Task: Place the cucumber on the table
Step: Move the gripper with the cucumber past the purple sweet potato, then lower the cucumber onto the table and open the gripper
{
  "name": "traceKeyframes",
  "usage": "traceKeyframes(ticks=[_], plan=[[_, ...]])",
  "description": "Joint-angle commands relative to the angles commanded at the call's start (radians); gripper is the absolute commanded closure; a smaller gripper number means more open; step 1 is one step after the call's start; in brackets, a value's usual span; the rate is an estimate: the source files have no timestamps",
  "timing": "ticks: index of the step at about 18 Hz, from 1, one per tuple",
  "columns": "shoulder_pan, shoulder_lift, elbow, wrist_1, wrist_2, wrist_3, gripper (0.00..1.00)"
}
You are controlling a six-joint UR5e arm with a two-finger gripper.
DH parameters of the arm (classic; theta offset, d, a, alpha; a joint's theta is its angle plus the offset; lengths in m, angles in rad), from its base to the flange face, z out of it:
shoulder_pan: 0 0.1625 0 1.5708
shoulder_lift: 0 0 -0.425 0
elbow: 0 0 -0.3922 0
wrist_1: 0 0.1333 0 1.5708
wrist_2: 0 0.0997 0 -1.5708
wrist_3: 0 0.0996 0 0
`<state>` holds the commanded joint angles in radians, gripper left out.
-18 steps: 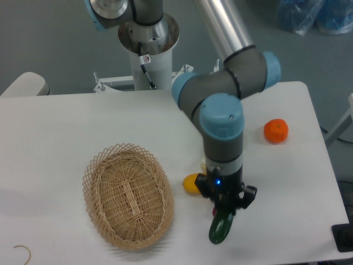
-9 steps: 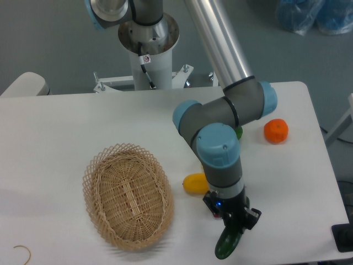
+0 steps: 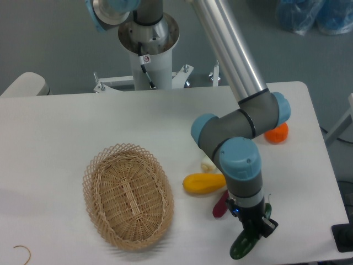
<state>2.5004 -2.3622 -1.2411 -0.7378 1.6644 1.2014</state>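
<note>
The dark-green cucumber (image 3: 242,247) hangs tilted from my gripper (image 3: 253,227) near the front edge of the white table (image 3: 55,132). The gripper is shut on the cucumber's middle, and its fingers are mostly hidden under the wrist. The cucumber's lower tip is close to the tabletop; I cannot tell if it touches.
An oval wicker basket (image 3: 128,196) stands at the front left. A yellow vegetable (image 3: 203,183) and a dark red-purple one (image 3: 220,204) lie just left of the gripper. An orange fruit (image 3: 277,133) sits partly behind the arm's elbow. The table's front edge is right below the cucumber.
The arm has carried the cucumber to the right and toward the front edge. The yellow and purple vegetables have come into fuller view behind it.
</note>
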Motion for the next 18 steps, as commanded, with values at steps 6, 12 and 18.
traceKeyframes(ticks=[6,12,18], plan=[[0.041,-0.011,-0.018,-0.002,0.006,-0.078,0.74],[0.052,0.001,-0.066,0.0,0.011,-0.123,0.74],[0.055,0.006,-0.086,0.0,0.012,-0.121,0.73]])
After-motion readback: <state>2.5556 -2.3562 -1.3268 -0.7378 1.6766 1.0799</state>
